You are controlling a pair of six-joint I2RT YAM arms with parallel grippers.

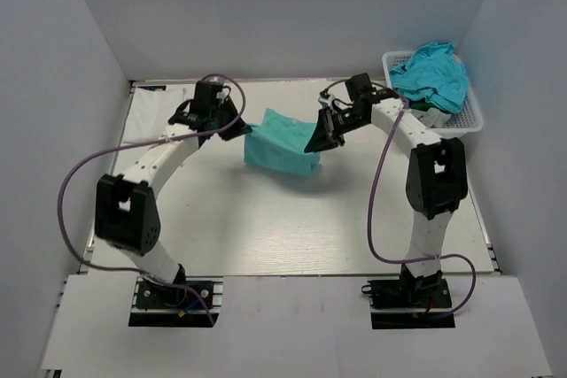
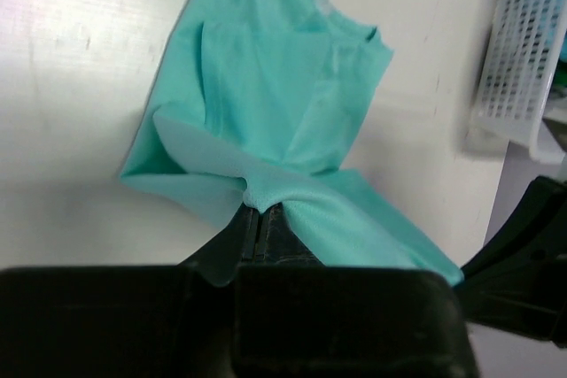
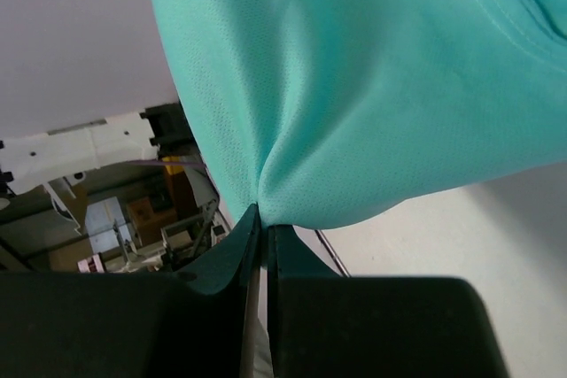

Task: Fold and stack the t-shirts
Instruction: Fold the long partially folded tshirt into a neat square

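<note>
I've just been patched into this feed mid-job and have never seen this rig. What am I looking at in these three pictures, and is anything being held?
Two robot arms are bolted at the near edge of a white table. The overhead picture looks down from above and behind them. The other two come from cameras on each wrist, looking along that arm's own fingers.

A mint green t-shirt hangs stretched between the arms. The left gripper is shut on one edge of it, and the right gripper is shut on another. Part of the shirt appears to rest on the table.

At the far right stands a white lattice basket holding a turquoise shirt and other cloth beneath it.
</note>
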